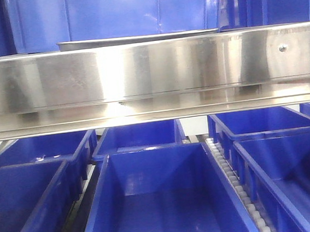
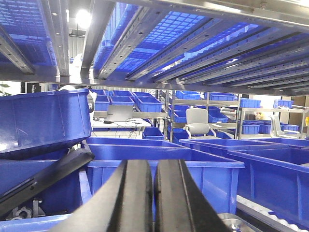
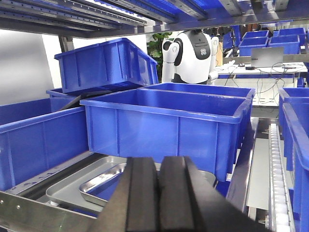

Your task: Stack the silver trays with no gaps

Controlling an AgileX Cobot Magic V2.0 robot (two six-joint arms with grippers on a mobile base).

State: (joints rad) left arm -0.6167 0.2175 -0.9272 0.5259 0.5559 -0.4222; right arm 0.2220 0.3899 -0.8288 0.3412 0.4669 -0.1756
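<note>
Racking (image 2: 58,38): steel rails overhead, blue plastic bins on every level in view.

Front view: the broad steel rail (image 1: 151,78) spans the full width and blocks nearly all of the shelf behind it. Only the thin rim of a silver tray (image 1: 136,39) shows above its top edge. Below the rail are rows of open blue bins (image 1: 163,203), with a white roller track (image 1: 233,182) between two of them.

Right wrist view: a large blue bin (image 3: 169,121) stands just behind the trays. A second bin (image 3: 106,65) sits tilted on the ones to the left. The larger silver tray (image 3: 67,191) lies flat on the shelf floor, between that bin and the screwed front rail. The smaller silver tray (image 3: 99,182) lies inside it, skewed, its near end hidden.

Right tool (image 3: 159,193): clenched, fingers pressed together with nothing between them. It covers the near right part of both trays.

Left tool (image 2: 153,193): fingers closed to a hairline slit, empty. A tray corner shows just beside it at the lower right.

Room beyond: a white humanoid robot (image 3: 190,53), a bench (image 3: 241,70) with a laptop (image 3: 268,54), an office chair (image 2: 198,122) and more shelving with bins.
</note>
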